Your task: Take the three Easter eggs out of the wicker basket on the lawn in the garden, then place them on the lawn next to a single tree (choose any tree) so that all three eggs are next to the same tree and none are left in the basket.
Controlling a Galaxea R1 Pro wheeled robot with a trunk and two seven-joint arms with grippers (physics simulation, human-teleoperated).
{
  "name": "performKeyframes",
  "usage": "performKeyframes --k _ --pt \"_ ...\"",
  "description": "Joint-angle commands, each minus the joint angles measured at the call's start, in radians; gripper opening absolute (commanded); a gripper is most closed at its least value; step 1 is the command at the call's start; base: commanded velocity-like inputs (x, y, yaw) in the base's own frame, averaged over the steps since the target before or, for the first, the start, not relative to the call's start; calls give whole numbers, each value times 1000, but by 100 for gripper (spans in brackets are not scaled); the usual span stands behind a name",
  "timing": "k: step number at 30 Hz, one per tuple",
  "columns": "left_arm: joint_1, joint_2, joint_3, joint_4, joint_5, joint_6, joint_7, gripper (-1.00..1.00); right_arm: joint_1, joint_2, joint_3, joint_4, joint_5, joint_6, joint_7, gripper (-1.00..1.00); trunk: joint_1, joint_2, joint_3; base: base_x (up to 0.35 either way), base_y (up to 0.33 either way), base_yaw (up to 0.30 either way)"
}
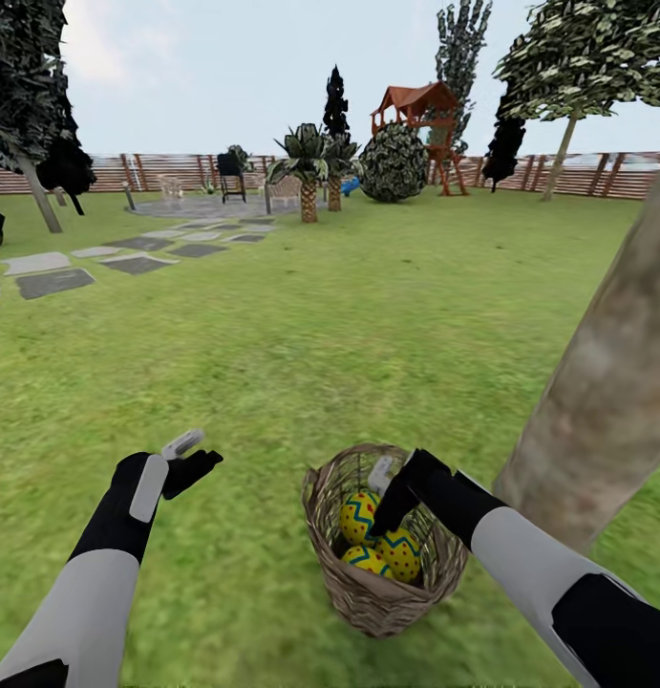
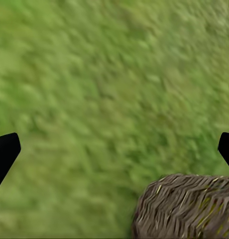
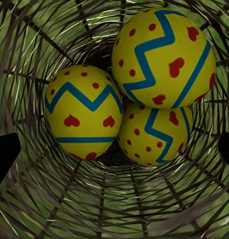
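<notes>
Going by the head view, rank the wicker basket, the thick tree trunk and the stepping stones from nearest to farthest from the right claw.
1. Wicker basket: the right claw is inside its mouth.
2. Thick tree trunk: just to the robot's right.
3. Stepping stones: far off, ahead and left.

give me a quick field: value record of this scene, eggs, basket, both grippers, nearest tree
eggs: three Easter eggs, all inside the basket
basket: wicker basket upright on the lawn
right gripper: right gripper reaching into the basket mouth, fingers open, nothing gripped
left gripper: left gripper open, over grass to the basket's left, holding nothing
nearest tree: tree trunk beside the basket, on its right
task progress: no egg out yet
</notes>
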Motion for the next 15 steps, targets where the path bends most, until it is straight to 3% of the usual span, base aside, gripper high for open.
performKeyframes --k 1,8,15 --pt "-1 0 0 -1 11 4 8 100 -1 -1 3 -2 10 1 7 100 0 -1 -5 0 0 0" --pt "0 1 1 -1 11 4 8 100 -1 2 0 -2 9 1 -41 100 3 -2 -32 0 0 0" --pt "-1 1 1 -1 11 4 8 100 -1 6 -62 -1 7 2 -49 100 6 -4 -59 0 0 0"
